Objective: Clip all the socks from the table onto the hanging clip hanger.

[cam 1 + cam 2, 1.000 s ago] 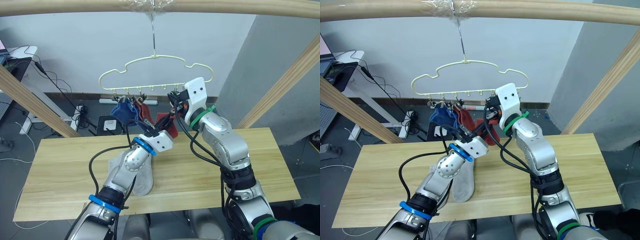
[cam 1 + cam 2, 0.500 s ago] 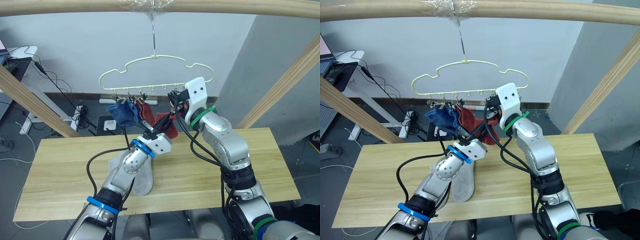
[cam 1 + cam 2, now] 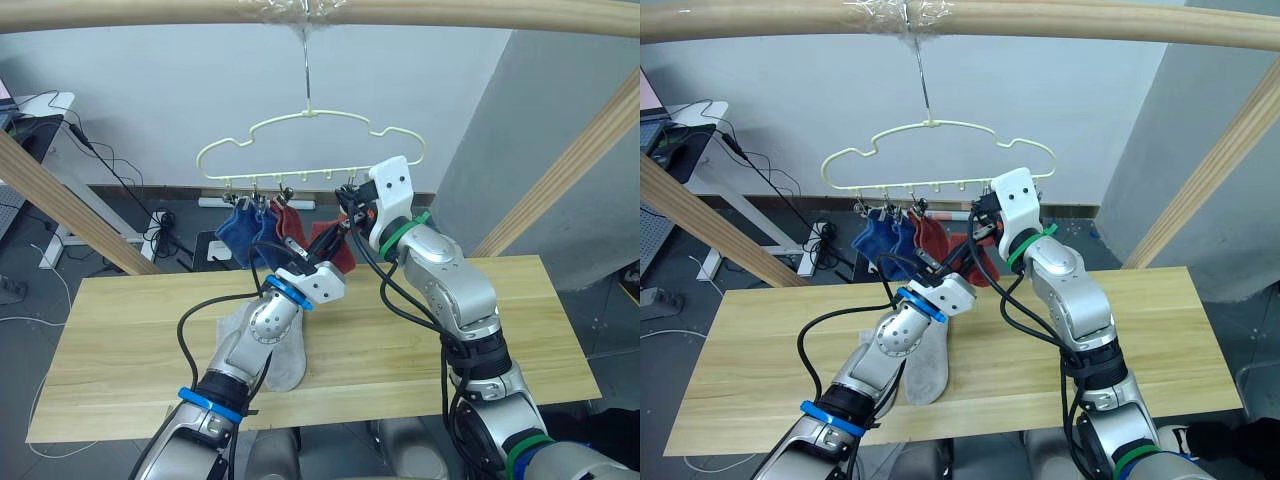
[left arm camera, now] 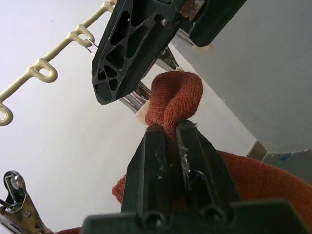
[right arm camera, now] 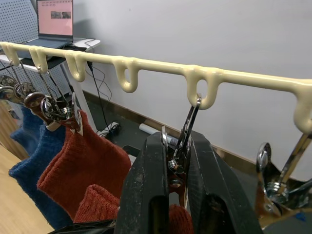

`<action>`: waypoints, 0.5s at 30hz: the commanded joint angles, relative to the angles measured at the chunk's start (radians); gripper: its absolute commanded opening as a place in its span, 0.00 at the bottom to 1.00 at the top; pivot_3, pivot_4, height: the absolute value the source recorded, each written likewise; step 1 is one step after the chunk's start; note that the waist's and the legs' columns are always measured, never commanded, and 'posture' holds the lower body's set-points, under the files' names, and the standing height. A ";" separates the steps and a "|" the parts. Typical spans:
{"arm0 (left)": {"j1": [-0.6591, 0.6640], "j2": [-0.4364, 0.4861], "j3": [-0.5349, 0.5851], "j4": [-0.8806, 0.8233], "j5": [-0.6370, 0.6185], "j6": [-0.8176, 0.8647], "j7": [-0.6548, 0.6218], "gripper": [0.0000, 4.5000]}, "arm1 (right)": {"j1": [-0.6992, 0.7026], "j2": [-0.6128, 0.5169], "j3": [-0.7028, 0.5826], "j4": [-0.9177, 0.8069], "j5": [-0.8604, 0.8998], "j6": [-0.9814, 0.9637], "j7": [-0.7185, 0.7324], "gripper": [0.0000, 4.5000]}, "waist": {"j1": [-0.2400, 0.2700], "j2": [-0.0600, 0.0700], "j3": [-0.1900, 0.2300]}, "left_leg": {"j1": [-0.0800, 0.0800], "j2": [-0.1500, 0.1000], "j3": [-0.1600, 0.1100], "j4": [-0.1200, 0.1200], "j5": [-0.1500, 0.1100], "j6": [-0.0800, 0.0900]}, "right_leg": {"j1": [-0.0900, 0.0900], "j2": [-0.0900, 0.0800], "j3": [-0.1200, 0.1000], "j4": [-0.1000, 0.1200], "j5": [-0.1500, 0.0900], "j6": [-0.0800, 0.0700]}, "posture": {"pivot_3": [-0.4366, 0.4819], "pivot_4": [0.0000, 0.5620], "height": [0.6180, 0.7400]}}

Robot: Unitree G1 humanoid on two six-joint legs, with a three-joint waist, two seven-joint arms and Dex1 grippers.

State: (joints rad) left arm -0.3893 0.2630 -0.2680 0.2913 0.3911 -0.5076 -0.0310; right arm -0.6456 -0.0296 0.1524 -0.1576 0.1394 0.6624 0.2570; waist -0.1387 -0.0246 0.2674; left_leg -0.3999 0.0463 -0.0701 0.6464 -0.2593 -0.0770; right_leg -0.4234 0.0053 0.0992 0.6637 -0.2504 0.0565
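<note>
Head views: two blue socks [image 3: 245, 232] and one red sock [image 3: 289, 222] hanging clipped on clip hanger [image 3: 310, 140]; grey socks [image 3: 285, 355] left on table [image 3: 120, 330].

Left wrist: left gripper [image 4: 169, 130] pinched onto second red sock [image 4: 176, 100].

Right wrist: right gripper [image 5: 177, 146] squeezing clip [image 5: 184, 141].

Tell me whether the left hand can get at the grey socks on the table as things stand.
Probably not yet. The left hand is shut on a rust red sock raised to the clip hanger, so it is occupied. The grey socks lie beneath that arm on the table.
</note>
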 commanded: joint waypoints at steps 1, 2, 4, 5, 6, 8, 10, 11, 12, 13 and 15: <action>-0.019 -0.011 0.017 -0.017 -0.001 -0.007 0.017 0.00 | -0.012 0.007 -0.001 -0.040 0.018 -0.003 0.009 0.03 | 0.000 0.000 0.000 | 0.000 0.000 0.000 0.000 0.000 0.000 | 0.000 0.000 0.000 0.000 0.000 0.000 | 0.31 0.43 1.00; -0.020 -0.012 0.018 -0.017 -0.001 -0.007 0.017 0.00 | -0.011 0.010 -0.004 -0.042 0.020 -0.003 0.008 0.03 | 0.000 0.000 0.000 | 0.000 0.000 0.000 0.000 0.000 0.000 | 0.000 0.000 0.000 0.000 0.000 0.000 | 0.31 0.43 1.00; -0.022 -0.013 0.018 -0.015 -0.001 -0.007 0.017 0.00 | -0.009 0.019 -0.014 -0.045 0.027 -0.001 0.003 0.03 | 0.000 0.000 0.000 | 0.000 0.000 0.000 0.000 0.000 0.000 | 0.000 0.000 0.000 0.000 0.000 0.000 | 0.31 0.43 1.00; -0.023 -0.013 0.018 -0.014 -0.001 -0.007 0.017 0.00 | -0.010 0.021 -0.018 -0.046 0.029 0.000 0.001 0.20 | 0.000 0.000 0.000 | 0.000 0.000 0.000 0.000 0.000 0.000 | 0.000 0.000 0.000 0.000 0.000 0.000 | 0.31 0.43 1.00; -0.024 -0.014 0.017 -0.012 -0.001 -0.007 0.017 0.00 | -0.010 0.023 -0.021 -0.048 0.030 0.000 0.001 0.24 | 0.000 0.000 0.000 | 0.000 0.000 0.000 0.000 0.000 0.000 | 0.000 0.000 0.000 0.000 0.000 0.000 | 0.31 0.43 1.00; -0.025 -0.015 0.017 -0.009 -0.002 -0.006 0.017 0.00 | -0.011 0.025 -0.027 -0.052 0.034 0.004 -0.001 0.39 | 0.000 0.000 0.000 | 0.000 0.000 0.000 0.000 0.000 0.000 | 0.000 0.000 0.000 0.000 0.000 0.000 | 0.30 0.43 1.00; -0.027 -0.017 0.017 -0.005 -0.003 -0.005 0.016 0.00 | -0.011 0.028 -0.032 -0.056 0.039 0.009 -0.003 0.55 | 0.000 0.000 0.000 | 0.000 0.000 0.000 0.000 0.000 0.000 | 0.000 0.000 0.000 0.000 0.000 0.000 | 0.30 0.43 1.00; -0.030 -0.018 0.016 -0.002 -0.004 -0.005 0.015 0.00 | -0.011 0.029 -0.035 -0.061 0.044 0.014 -0.004 0.62 | 0.000 0.000 0.000 | 0.000 0.000 0.000 0.000 0.000 0.000 | 0.000 0.000 0.000 0.000 0.000 0.000 | 0.30 0.43 1.00; -0.031 -0.019 0.015 0.001 -0.004 -0.005 0.015 0.00 | -0.011 0.030 -0.037 -0.064 0.047 0.017 -0.005 0.70 | 0.000 0.000 0.000 | 0.000 0.000 0.000 0.000 0.000 0.000 | 0.000 0.000 0.000 0.000 0.000 0.000 | 0.30 0.43 1.00; -0.036 -0.023 0.014 0.004 -0.004 -0.003 0.014 0.00 | -0.007 0.029 -0.040 -0.078 0.056 0.026 -0.002 0.77 | 0.000 0.000 0.000 | 0.000 0.000 0.000 0.000 0.000 0.000 | 0.000 0.000 0.000 0.000 0.000 0.000 | 0.30 0.43 1.00; -0.043 -0.030 0.014 0.011 -0.004 0.000 0.014 0.00 | 0.004 0.022 -0.042 -0.106 0.073 0.047 0.006 0.94 | 0.000 0.000 0.000 | 0.000 0.000 0.000 0.000 0.000 0.000 | 0.000 0.000 0.000 0.000 0.000 0.000 | 0.30 0.43 1.00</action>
State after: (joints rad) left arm -0.4129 0.2425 -0.2673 0.3195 0.3910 -0.5033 -0.0308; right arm -0.6447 -0.0069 0.1272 -0.1859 0.1820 0.7016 0.2566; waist -0.1384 -0.0246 0.2674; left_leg -0.4001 0.0462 -0.0702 0.6464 -0.2593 -0.0770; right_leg -0.4234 0.0053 0.0990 0.6636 -0.2504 0.0566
